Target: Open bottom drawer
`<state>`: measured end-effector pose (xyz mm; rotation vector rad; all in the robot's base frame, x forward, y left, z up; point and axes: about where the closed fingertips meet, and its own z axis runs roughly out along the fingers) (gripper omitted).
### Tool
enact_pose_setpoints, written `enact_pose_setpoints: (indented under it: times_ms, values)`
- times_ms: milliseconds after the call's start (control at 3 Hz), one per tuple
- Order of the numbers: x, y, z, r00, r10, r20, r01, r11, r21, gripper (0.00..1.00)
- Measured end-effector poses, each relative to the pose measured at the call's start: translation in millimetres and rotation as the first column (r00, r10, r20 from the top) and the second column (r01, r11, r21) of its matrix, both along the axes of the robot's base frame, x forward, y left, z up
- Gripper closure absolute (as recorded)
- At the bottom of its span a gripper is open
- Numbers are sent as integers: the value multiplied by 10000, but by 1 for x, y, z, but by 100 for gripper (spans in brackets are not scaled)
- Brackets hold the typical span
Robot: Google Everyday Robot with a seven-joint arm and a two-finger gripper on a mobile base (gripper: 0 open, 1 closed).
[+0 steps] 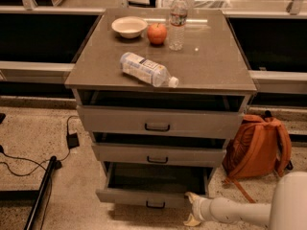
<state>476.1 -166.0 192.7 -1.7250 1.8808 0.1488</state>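
The grey cabinet has three drawers. The bottom drawer (144, 198) is the lowest one, with a small dark centre pull handle (155, 205). It is pulled well out, and its dark grey interior shows. The middle drawer (157, 155) and the top drawer (158, 122) stand slightly ajar. My gripper (193, 209) comes in from the lower right on a white arm. It sits at the right end of the bottom drawer's front panel, touching or right beside it.
On the cabinet top: a lying water bottle (146, 70), an upright bottle (177, 20), an apple (157, 33) and a white bowl (129, 27). An orange backpack (256, 145) stands on the floor at the right. Cables (29, 164) and a dark pole (41, 190) lie left.
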Motion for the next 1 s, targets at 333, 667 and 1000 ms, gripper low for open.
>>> enact_pose_setpoints:
  times_ms: [333,667,1000]
  values:
    - [-16,3,23,9992,48,388,-52,9999,98,29]
    - [0,11,36,9978,168,647,-171,9998,31,30]
    - [21,15,41,9968,158,784,-157,9999,-19,30]
